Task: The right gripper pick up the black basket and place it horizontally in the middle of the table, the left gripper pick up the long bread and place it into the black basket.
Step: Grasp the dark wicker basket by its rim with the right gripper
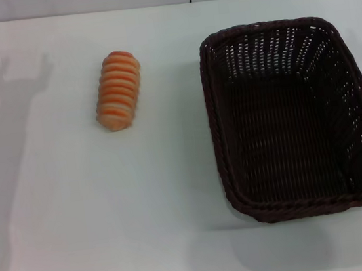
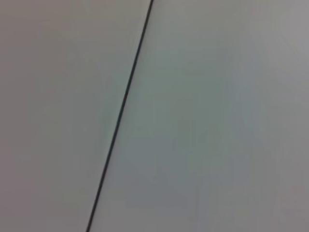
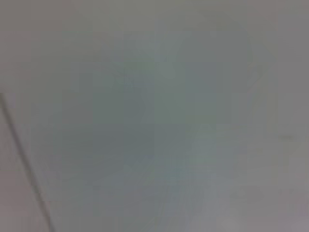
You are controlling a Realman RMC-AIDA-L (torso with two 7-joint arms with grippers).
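A white desk (image 1: 79,221) carries a ridged long bread (image 1: 118,90) on the left and, well apart, the black basket (image 1: 294,118) on the right.

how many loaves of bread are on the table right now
1. The long bread lies on the table, left of the black basket, apart from it. The basket looks empty.

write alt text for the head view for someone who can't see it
An empty black basket sits on the right of a white table, its long side running away from the camera. A long bread lies apart to its left. A bit of the left arm shows at the top-left corner.
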